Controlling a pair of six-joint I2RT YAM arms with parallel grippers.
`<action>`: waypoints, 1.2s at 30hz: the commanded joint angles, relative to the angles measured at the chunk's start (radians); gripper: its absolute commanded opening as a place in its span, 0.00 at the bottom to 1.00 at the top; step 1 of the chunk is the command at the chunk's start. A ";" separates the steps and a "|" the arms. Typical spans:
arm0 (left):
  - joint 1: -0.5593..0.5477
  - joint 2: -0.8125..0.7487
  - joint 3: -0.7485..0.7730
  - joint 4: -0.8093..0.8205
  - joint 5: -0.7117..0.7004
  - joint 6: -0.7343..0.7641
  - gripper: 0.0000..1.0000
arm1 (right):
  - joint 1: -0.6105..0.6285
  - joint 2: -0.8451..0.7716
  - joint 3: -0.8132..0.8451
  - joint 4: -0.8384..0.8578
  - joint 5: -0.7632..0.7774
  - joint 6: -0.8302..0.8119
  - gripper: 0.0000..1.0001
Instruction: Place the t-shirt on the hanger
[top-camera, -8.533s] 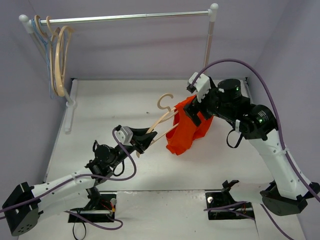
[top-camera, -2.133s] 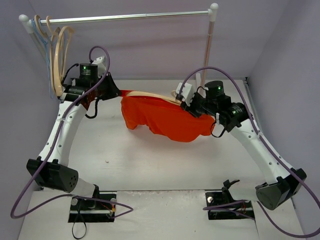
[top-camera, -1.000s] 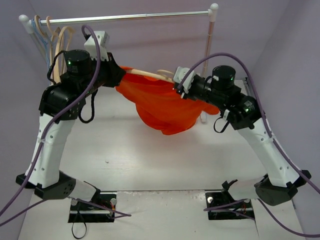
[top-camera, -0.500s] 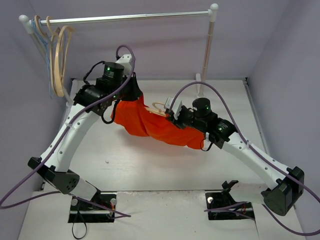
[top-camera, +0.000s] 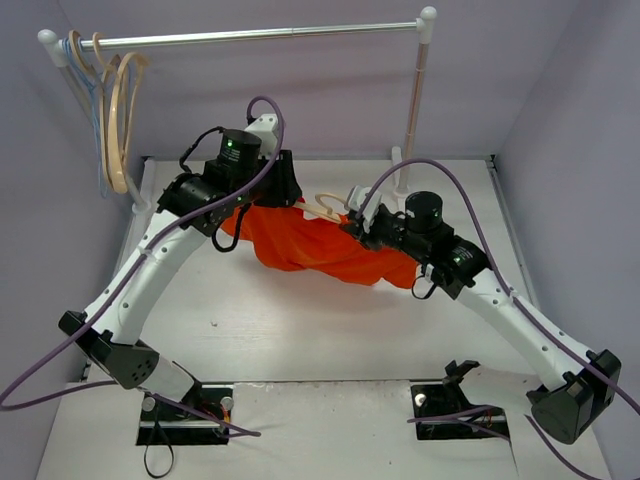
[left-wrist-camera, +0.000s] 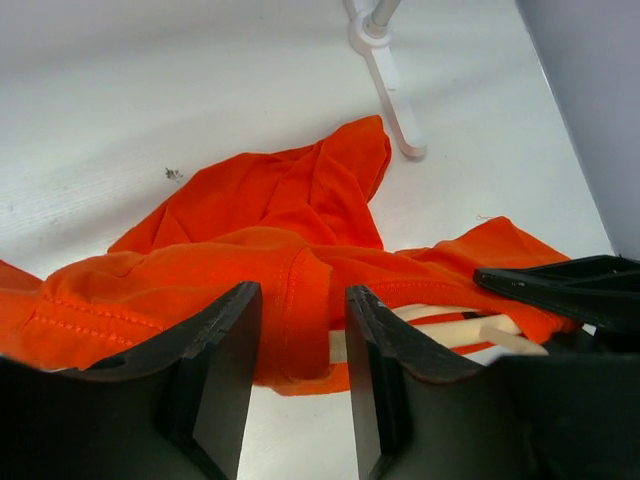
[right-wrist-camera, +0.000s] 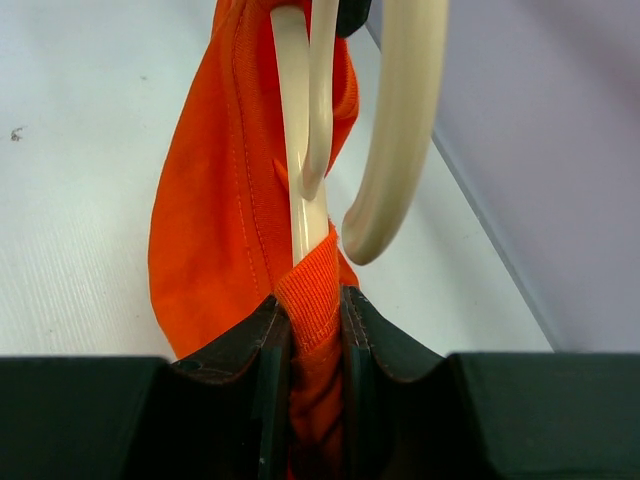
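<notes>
The t-shirt (top-camera: 310, 248) is strung out between the 2 claws, bunched and sagging low over the bench (top-camera: 300, 340). The hanger (top-camera: 327, 207) is partly wrapped inside it, with the wooden hook seen poking out just beside the right claw (right-wrist-camera: 315, 300). There the ribbed collar is pinched tight between the fingers, and the pale hanger neck rises straight out of the grip. At the left claw (left-wrist-camera: 297, 300) the jaws are set narrow and a hemmed fold of orange cloth lies beyond them, not gripped. Well beyond the left claw, spare hangers (top-camera: 118, 110) are hung on the rail (top-camera: 250, 35).
</notes>
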 joint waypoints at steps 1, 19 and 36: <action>-0.007 -0.062 0.071 0.065 0.012 0.041 0.39 | -0.033 -0.048 0.037 0.118 -0.046 0.008 0.00; 0.171 -0.120 0.031 0.043 0.676 0.591 0.43 | -0.151 -0.024 0.108 -0.107 -0.370 -0.024 0.00; 0.279 -0.060 -0.058 -0.167 1.040 0.782 0.43 | -0.184 0.030 0.138 -0.146 -0.419 -0.059 0.00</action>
